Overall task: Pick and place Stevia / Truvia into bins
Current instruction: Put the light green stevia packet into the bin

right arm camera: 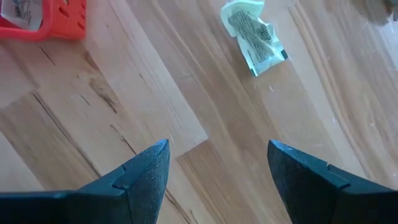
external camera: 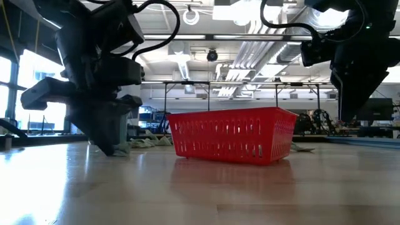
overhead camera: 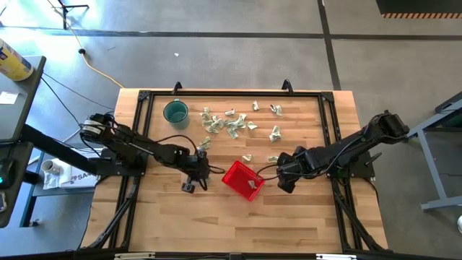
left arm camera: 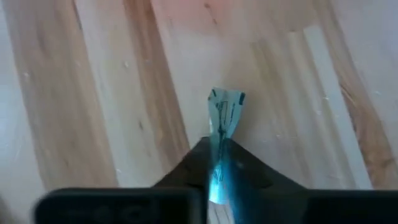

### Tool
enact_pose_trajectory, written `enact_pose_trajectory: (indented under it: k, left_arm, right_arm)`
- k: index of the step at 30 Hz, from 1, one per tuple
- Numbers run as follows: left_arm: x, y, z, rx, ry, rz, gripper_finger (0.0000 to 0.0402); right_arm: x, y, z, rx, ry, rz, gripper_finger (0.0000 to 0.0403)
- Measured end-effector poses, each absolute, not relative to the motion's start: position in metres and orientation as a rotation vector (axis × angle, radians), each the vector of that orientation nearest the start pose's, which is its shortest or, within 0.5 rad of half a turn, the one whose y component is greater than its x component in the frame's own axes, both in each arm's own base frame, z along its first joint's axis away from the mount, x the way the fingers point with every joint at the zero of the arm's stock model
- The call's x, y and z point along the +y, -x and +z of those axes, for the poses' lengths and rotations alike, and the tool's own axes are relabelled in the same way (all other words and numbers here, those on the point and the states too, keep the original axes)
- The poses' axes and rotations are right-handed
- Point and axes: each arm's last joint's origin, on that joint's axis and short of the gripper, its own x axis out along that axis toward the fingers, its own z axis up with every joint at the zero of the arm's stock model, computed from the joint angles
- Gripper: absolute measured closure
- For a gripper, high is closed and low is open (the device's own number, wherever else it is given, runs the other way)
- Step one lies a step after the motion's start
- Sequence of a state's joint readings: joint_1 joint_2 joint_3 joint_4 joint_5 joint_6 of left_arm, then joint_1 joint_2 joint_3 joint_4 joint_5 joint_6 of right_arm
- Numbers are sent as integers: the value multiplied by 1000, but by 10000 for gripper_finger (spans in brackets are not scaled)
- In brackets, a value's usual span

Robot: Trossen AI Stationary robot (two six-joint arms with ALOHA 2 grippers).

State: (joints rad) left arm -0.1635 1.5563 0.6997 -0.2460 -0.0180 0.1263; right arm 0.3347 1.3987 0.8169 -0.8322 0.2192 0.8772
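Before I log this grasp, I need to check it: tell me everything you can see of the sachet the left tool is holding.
The sachet is a small flat paper packet, pale green and white with dark print, creased and pinched narrow where the left tool shuts on it. Its free end fans out beyond the fingertips, just above the bare wooden table. From overhead, the left tool sits left of the red basket, so the sachet is not yet in it. Only the tool visibly touches the sachet.

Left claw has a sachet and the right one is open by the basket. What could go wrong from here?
The left claw pinches the small pale green paper sachet only by one end, so it could slip out before reaching the red mesh plastic basket. The open right claw hangs close beside that basket and could nudge it.
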Motion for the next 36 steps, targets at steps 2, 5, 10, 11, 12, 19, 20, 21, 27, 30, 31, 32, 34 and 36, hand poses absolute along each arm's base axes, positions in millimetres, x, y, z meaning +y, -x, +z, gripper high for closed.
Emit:
enact_pose_trajectory:
  k: [2,5,10,11,12,19,20,21,27,30,31,32,34,36]
  left_arm:
    - [-42,-266,141,1113,-227,-175,374]
    - [-42,-279,164,1109,-272,-105,381]
    - [-44,-302,208,1030,-389,-88,363]
    - [-44,-306,216,1003,-404,-92,365]
    - [-44,-310,223,979,-412,-93,371]
    - [-34,-334,230,834,-275,-216,380]
    - [-33,-337,223,847,-246,-250,375]
    - [-34,-344,214,838,-212,-281,366]
    - [-39,-369,190,786,-147,-345,297]
    - [-39,-371,192,806,-128,-332,263]
    - [-39,-371,193,826,-128,-323,252]
    - [-39,-370,194,853,-130,-315,242]
    - [-38,-365,199,921,-127,-286,221]
    - [-36,-363,208,971,-109,-238,204]
  right_arm:
    - [69,-217,184,1266,-361,-501,141]
    - [70,-216,184,1259,-366,-511,141]
    - [73,-215,184,1254,-332,-506,141]
    - [73,-215,184,1254,-318,-505,141]
    - [73,-214,184,1256,-303,-504,141]
    - [70,-215,185,1269,-209,-457,141]
    - [69,-215,185,1271,-199,-452,141]
    - [67,-216,185,1270,-186,-455,141]
    - [54,-221,187,1258,-123,-436,141]
    - [46,-225,189,1256,-80,-365,141]
    - [43,-228,189,1252,-61,-337,141]
    - [39,-231,189,1242,-42,-307,141]
    - [29,-237,189,1231,-11,-249,141]
    - [19,-241,187,1234,25,-200,141]
